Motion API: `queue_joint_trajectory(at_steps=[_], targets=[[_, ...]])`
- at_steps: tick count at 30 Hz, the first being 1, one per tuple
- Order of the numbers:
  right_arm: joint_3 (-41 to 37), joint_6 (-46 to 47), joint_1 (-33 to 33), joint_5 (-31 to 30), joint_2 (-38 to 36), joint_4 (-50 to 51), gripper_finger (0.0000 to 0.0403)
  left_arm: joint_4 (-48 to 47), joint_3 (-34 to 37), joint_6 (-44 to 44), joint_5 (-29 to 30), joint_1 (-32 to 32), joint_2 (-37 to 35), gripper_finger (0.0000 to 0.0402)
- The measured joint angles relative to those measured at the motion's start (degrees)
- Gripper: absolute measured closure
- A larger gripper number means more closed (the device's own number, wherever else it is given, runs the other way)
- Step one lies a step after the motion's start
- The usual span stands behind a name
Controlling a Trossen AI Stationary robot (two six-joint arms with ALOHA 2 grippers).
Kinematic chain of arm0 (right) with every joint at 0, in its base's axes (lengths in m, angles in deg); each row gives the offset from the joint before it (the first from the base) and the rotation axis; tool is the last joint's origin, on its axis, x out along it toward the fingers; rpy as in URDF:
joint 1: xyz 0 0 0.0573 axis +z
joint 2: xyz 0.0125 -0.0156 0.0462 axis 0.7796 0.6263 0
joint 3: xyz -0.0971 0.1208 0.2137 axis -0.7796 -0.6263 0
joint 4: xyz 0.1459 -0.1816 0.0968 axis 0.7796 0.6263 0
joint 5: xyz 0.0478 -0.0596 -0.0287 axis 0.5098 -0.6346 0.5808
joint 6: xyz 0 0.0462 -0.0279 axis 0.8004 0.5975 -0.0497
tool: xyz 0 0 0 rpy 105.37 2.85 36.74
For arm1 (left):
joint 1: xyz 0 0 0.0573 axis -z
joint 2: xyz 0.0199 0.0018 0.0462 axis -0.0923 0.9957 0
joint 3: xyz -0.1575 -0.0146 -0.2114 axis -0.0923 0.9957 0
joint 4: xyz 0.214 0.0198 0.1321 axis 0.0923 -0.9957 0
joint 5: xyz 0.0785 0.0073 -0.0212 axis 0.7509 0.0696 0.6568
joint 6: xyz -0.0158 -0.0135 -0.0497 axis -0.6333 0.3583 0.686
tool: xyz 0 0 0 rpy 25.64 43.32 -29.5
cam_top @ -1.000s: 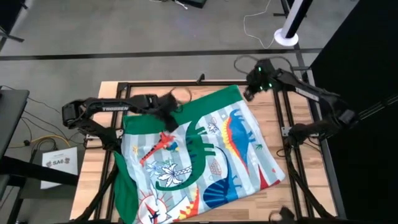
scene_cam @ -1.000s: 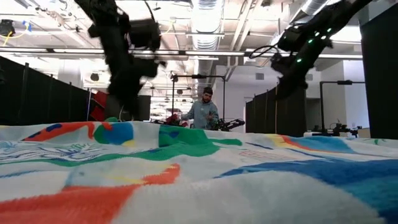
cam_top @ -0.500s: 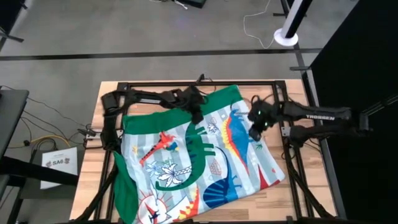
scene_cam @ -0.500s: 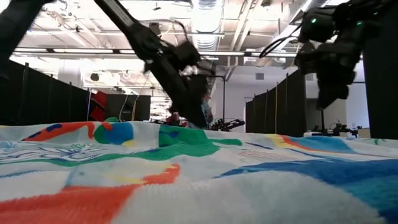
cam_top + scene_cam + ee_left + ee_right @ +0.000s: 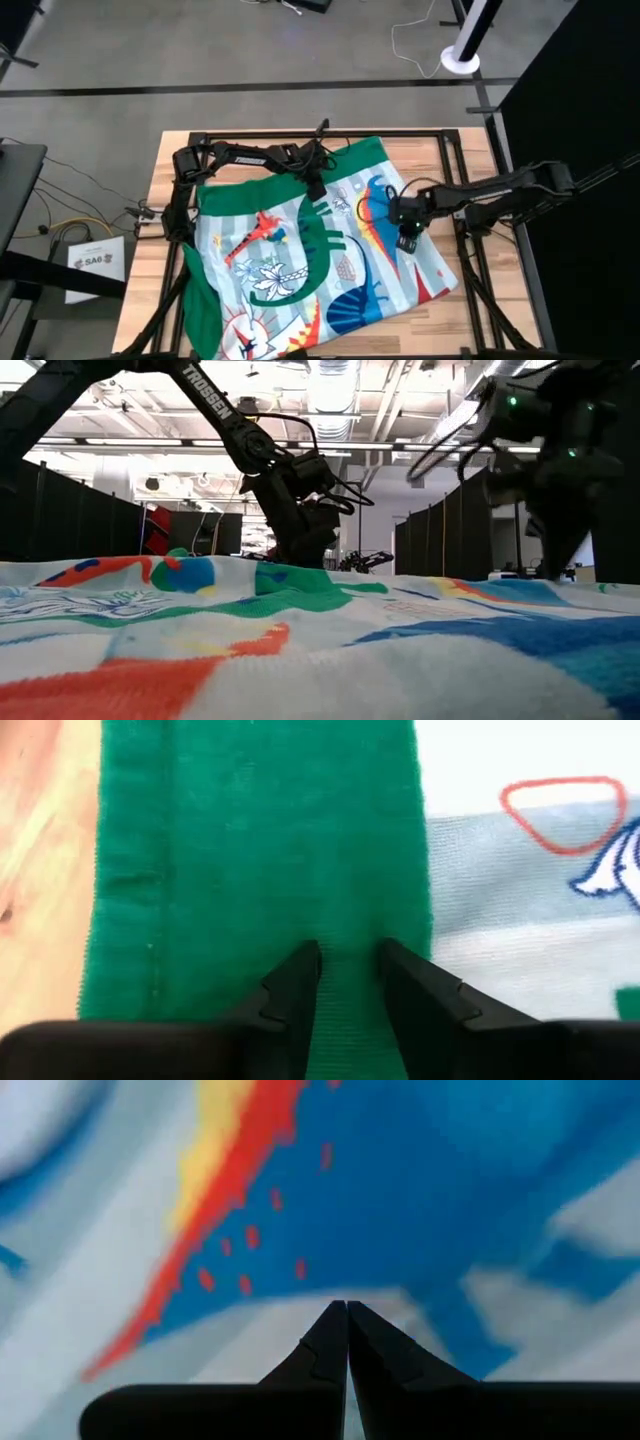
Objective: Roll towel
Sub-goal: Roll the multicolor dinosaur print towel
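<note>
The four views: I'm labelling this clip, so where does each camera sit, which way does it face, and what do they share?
High view: overhead, slanting down; both arms over the towel, left gripper, right gripper.
Low view: table height, looking across the towel into the room; both arms.
Left wrist view: at the green border, slightly parted fingers.
Right wrist view: at the blue-and-red print, closed fingers.
All four share the towel.

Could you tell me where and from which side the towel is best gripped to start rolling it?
Probably at the green border of the towel along its far edge, coming from above. It lies flat, spread across the table, so only a pinched edge gives purchase. The left gripper is already down on that border, slightly open; the right gripper, shut, sits over the print.
</note>
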Motion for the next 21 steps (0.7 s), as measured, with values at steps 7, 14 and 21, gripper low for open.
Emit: queue_joint_trajectory(at_steps=[7,14,21], targets=[[-2.69,3.09,8.82,-0.04,2.09,9.50,0.0403,-6.47,-0.04,-2.83,0.02,-0.15,-0.09,0.0322],[2.00,9.32,13.30,0.39,-10.49,17.18,0.0403,-10.58,-0.04,-5.50,0.10,-0.15,-0.20,0.0325],[-4.30,18.99,20.85,-2.96,-14.38,6.04,0.0403,-11.74,-0.04,-4.69,0.28,-0.15,-0.52,0.0325]])
